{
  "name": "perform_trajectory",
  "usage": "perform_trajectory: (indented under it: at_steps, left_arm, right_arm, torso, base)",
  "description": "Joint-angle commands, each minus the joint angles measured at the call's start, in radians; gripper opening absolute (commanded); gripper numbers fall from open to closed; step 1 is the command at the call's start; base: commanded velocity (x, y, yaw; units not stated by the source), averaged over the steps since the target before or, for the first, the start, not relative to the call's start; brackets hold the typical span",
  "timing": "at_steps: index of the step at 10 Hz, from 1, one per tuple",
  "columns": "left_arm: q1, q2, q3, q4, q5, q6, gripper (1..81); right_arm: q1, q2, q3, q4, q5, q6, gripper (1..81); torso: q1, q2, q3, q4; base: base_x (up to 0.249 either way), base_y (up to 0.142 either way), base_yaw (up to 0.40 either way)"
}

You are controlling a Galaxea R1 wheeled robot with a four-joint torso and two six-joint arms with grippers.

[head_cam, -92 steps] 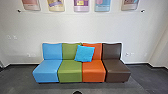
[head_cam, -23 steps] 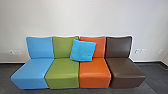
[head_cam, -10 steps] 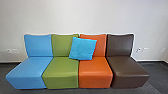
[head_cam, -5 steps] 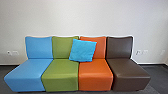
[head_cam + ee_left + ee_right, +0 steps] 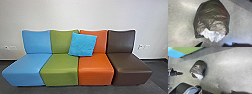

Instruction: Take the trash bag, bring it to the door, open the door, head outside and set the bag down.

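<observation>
trash bag (image 5: pixel 211 16), dark, whitish at one end, on grey floor (image 5: pixel 224 69); left gripper (image 5: pixel 180 73), apart from bag, wide or narrow, cannot tell; right gripper (image 5: pixel 216 91), likewise; one blue cushion (image 5: pixel 82 44), tilted, against green (image 5: pixel 61 62) and orange (image 5: pixel 95 65) seats; brown seat (image 5: pixel 127 62), alongside orange; blue seat (image 5: pixel 27 65), alongside green

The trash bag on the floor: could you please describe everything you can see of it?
The trash bag is dark and glossy, apparently thin plastic, rounded at one end and creased toward the other, where crumpled white material shows; whether lining or contents, I cannot tell. It rests on the grey floor near the blue seat and green seat, and nothing seems to grip it.
</observation>
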Motion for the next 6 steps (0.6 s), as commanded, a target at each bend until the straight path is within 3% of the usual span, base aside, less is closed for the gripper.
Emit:
perform_trajectory:
  at_steps: [1,2,3,4,6]
  left_arm:
    - [-0.148,-0.036,-0.002,-0.019,0.079,0.001,81.1]
    - [-0.177,-0.036,-0.009,-0.020,0.111,0.001,81.1]
    - [-0.208,-0.036,-0.018,-0.020,0.137,0.001,81.1]
    - [-0.236,-0.032,-0.036,-0.023,0.148,0.001,81.1]
    - [-0.268,-0.018,-0.061,-0.023,0.168,0.001,81.1]
  right_arm:
    - [0.098,-0.056,0.021,0.031,-0.051,0.002,81.1]
    - [0.098,-0.058,0.021,0.031,-0.053,0.002,81.1]
    - [0.097,-0.058,0.021,0.031,-0.053,0.002,81.1]
    - [0.097,-0.058,0.021,0.031,-0.054,0.002,81.1]
    - [0.094,-0.061,0.020,0.030,-0.054,0.002,81.1]
  torso:
    - [0.064,-0.100,-0.094,0.000]
    - [0.084,-0.131,-0.123,0.000]
    - [0.107,-0.167,-0.063,0.000]
    - [0.129,-0.200,-0.095,0.000]
    - [0.158,-0.247,-0.113,0.000]
  base:
    - [0.000,0.000,0.000]
    - [0.000,0.000,0.000]
    - [0.000,0.000,0.000]
    - [0.000,0.000,0.000]
    - [0.000,0.000,0.000]
